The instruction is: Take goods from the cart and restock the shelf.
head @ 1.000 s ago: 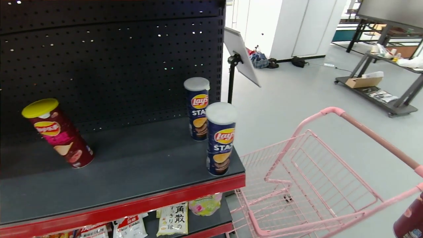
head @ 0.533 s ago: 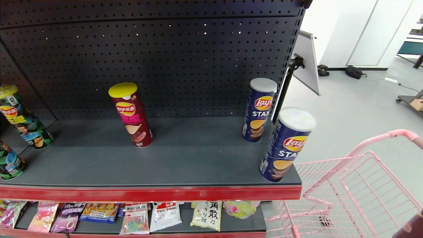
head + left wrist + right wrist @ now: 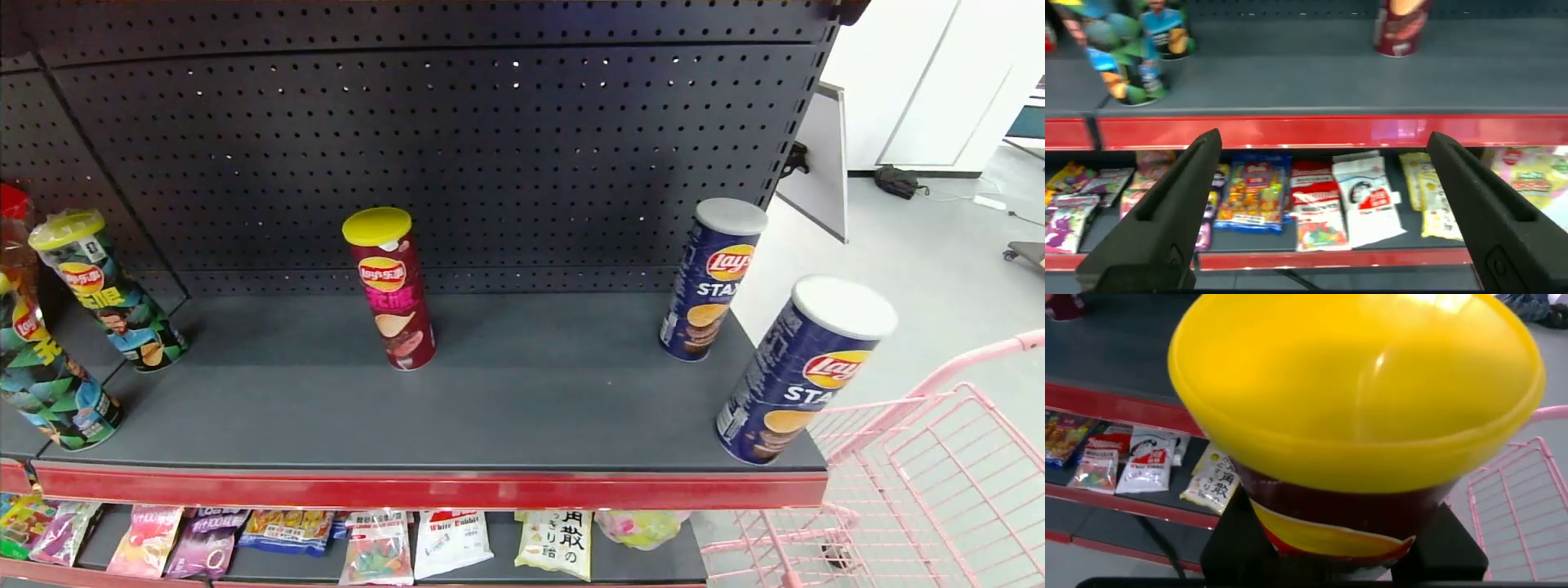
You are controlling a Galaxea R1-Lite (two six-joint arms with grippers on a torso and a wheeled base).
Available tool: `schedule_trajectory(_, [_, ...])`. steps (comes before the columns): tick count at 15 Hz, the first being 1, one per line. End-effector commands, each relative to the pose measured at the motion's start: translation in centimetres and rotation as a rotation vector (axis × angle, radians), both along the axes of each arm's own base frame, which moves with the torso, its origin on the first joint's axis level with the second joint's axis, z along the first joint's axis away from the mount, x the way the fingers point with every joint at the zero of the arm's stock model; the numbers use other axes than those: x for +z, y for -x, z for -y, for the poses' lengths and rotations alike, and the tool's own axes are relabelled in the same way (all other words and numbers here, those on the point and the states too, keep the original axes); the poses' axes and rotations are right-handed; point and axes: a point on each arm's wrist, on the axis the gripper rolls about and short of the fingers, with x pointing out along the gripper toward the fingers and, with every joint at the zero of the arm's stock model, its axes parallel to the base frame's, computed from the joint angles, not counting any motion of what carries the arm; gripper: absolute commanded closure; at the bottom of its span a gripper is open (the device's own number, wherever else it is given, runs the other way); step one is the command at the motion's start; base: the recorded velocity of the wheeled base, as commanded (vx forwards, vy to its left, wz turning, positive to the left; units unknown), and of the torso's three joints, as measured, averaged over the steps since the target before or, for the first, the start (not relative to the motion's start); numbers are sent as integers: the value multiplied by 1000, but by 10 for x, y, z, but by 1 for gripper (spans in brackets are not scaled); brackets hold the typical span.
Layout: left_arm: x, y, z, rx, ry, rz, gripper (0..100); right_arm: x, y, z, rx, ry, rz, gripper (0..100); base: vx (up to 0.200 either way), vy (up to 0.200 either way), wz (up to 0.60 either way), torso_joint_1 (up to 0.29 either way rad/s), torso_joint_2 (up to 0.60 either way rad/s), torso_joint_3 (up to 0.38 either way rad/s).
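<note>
A yellow-lidded maroon can (image 3: 1355, 392) is pinched in the right end effector (image 3: 1343, 547), in front of the shelf's red front edge and beside the cart. Its broad lid hides most of its own body, and of the dark fingers (image 3: 1237, 539) only stubs are seen at either side of the lower body. The left end effector (image 3: 1323, 204) is spread wide with nothing between its fingers, and is held before the lower shelf (image 3: 1290, 260), where a row of snack packets (image 3: 1360, 200) lies partly hidden behind those fingers. On the shelf (image 3: 522, 400) a second maroon can (image 3: 390, 290) is seen upright near the middle, well apart from a rear blue can (image 3: 712, 278) by the pegboard and a front blue can (image 3: 804, 371) at the front right corner. At the left end two green-patterned cans are found: one (image 3: 110, 298) further back, and a nearer one (image 3: 57, 392) whose upper part is cut off by the picture edge. Of the pink cart (image 3: 922, 482) only a corner is seen, so its contents cannot be made out.
</note>
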Motion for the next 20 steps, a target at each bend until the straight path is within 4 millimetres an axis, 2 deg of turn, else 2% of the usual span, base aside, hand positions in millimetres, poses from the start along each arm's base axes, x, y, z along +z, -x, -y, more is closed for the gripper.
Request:
schedule_trajectory(1, [0,0,0,0,0,-1,0,-2,2,0,3,-3,12,100,0,200,0,7,12,2])
schedule_trajectory(6, [0,0,0,0,0,-1,0,-3,4,0,46,-6,21,100,0,200,0,5,5,1])
schedule_trajectory(12, [0,0,0,0,0,-1,0,-6,4,0,51,-4,23,100,0,0,0,0,0,0])
schedule_trajectory(17, [0,0,0,0,2,-1,0,-10,5,0,51,-3,18,100,200,0,0,-2,5,3])
schedule_trajectory(20, [0,0,0,0,2,-1,0,-10,4,0,51,-3,17,100,0,0,0,0,0,0])
